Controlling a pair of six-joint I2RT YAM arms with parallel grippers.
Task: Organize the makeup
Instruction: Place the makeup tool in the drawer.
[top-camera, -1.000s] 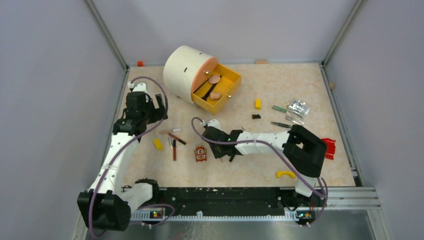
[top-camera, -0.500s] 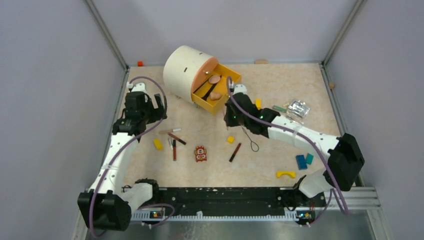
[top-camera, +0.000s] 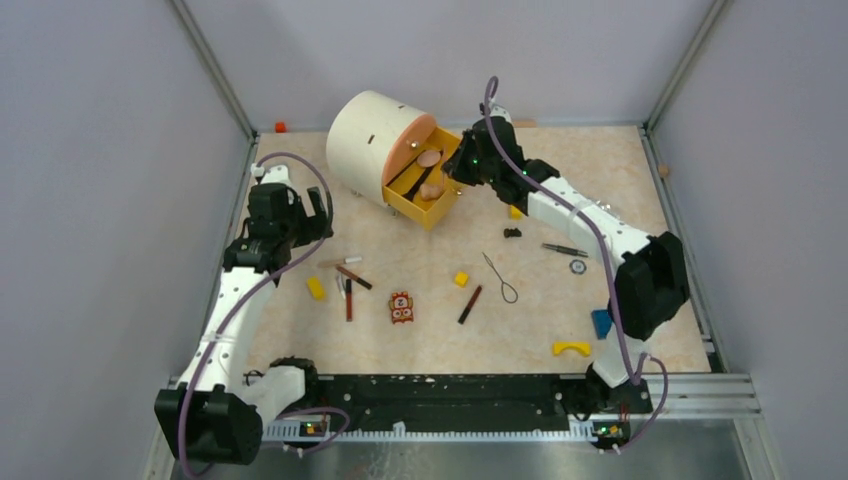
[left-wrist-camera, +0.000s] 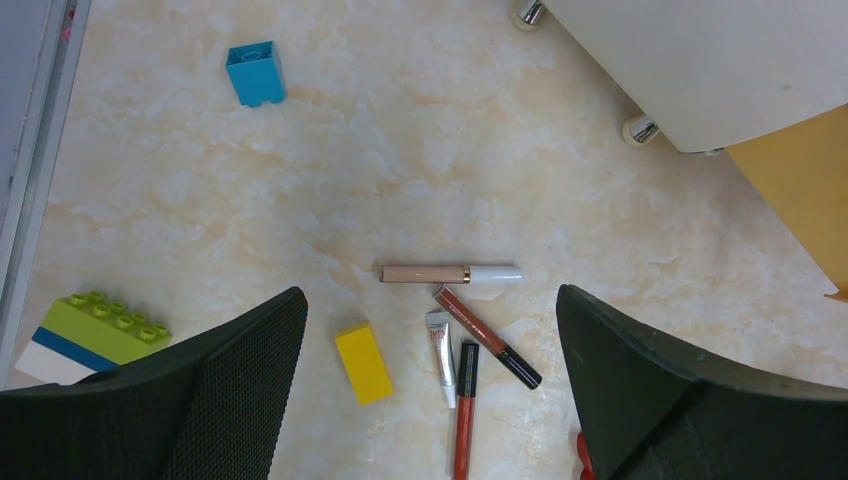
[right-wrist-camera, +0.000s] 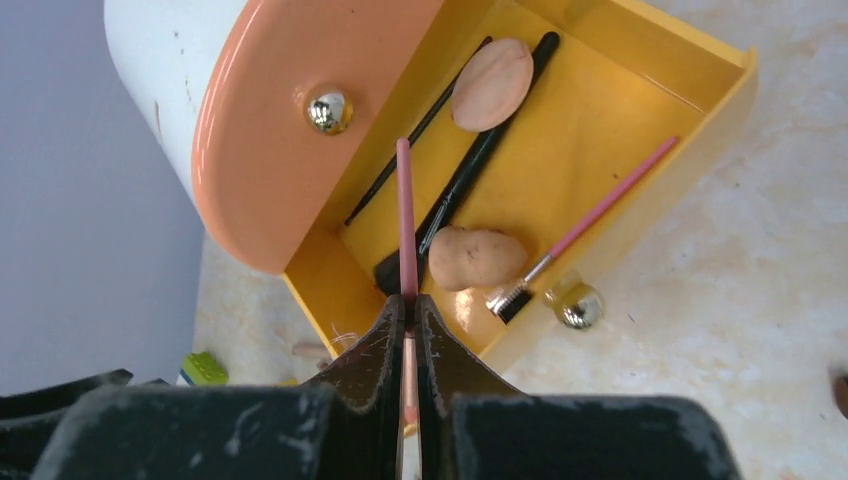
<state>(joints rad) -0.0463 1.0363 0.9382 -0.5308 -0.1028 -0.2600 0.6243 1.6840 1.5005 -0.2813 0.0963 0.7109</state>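
Observation:
My right gripper (right-wrist-camera: 408, 300) is shut on a thin pink stick (right-wrist-camera: 404, 210) that points into the open yellow drawer (right-wrist-camera: 640, 100) of the round cream case (top-camera: 370, 140). In the drawer lie two peach puffs (right-wrist-camera: 492, 84) (right-wrist-camera: 475, 257), black brushes (right-wrist-camera: 470, 170) and a pink-handled brush (right-wrist-camera: 600, 215). My left gripper (left-wrist-camera: 428, 298) hangs open above a beige tube (left-wrist-camera: 450, 273), a brown-red stick (left-wrist-camera: 487, 323), a small silver tube (left-wrist-camera: 440, 345) and a red stick (left-wrist-camera: 464, 410). A brown stick (top-camera: 470, 303), a wire-loop tool (top-camera: 500, 278) and a black stick (top-camera: 563, 249) lie mid-table.
Yellow blocks (top-camera: 316, 288) (top-camera: 461, 279), an orange-red toy figure (top-camera: 402, 307), a yellow curved piece (top-camera: 571, 348) and a blue block (top-camera: 601, 322) lie on the table. Near the left gripper are a blue block (left-wrist-camera: 252, 72) and a green brick (left-wrist-camera: 105, 325).
The right arm has swung from the middle of the table up and back to the drawer, its gripper shut. The left arm has stayed where it was, open.

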